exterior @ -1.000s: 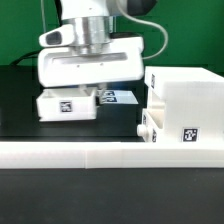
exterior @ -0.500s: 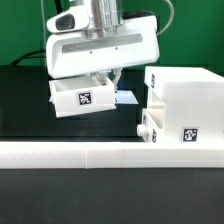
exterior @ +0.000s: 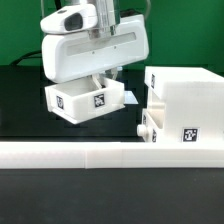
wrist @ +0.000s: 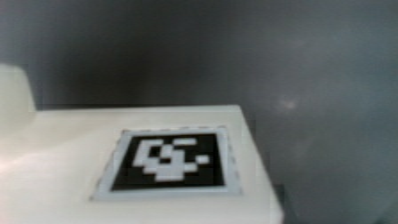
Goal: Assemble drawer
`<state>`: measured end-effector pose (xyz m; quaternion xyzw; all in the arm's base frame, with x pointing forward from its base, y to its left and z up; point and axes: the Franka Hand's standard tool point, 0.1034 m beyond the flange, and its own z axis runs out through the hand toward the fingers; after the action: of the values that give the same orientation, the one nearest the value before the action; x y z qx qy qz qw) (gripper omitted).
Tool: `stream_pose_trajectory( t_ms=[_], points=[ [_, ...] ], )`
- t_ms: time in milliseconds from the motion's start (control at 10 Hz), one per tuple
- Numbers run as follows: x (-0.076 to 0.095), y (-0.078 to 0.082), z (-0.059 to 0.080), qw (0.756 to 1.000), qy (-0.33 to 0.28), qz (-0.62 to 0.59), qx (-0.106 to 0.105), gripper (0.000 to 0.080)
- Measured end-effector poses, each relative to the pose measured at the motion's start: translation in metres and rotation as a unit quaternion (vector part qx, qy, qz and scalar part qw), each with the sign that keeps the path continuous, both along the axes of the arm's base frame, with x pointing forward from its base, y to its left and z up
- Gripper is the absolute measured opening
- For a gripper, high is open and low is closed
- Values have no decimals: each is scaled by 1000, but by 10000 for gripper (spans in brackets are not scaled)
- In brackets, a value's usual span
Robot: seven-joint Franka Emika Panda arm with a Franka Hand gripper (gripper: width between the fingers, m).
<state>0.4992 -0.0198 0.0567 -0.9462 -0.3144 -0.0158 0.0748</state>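
while the gripper (exterior: 103, 78) hangs above the black table (exterior: 18, 105), it holds one small white tray (exterior: 78, 104) clear of the surface. its fingers are mostly hidden behind the wide white hand and the wall of the tray, but the claw is closed on that wall and the tray hangs from it. the tray is tilted, and its end toward the exterior view's right is the higher one. a square tag (exterior: 100, 100) sits on the face of the tray that looks to the camera.

the tall white casing (exterior: 190, 95) stands on the table at the exterior view's right, near the tray but apart from it. a small knob-like piece (exterior: 145, 127) sticks out low on its side that faces the tray. the long white rail (exterior: 90, 153) lies across the front, nearer the camera than both.

in the wrist view, a flat white face of the tray (wrist: 63, 140) fills the lower part and carries a blurred tag (wrist: 173, 160), with the dark table behind it.
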Motion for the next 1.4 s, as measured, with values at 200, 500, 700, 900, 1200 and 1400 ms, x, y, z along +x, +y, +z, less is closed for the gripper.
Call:
stream_pose_trajectory(
  t_ms=[200, 500, 700, 900, 1200, 1400],
  points=[
    [12, -2, 5, 995, -16, 94, -14, 44],
    [10, -4, 3, 980, -27, 195, -13, 44],
    [13, -6, 3, 955, -37, 295, -18, 44],
    [20, -7, 6, 929, -45, 367, -27, 44],
    [20, -9, 5, 906, -48, 419, -31, 44],
    [25, -8, 2, 902, -50, 428, -31, 44]
  ],
)
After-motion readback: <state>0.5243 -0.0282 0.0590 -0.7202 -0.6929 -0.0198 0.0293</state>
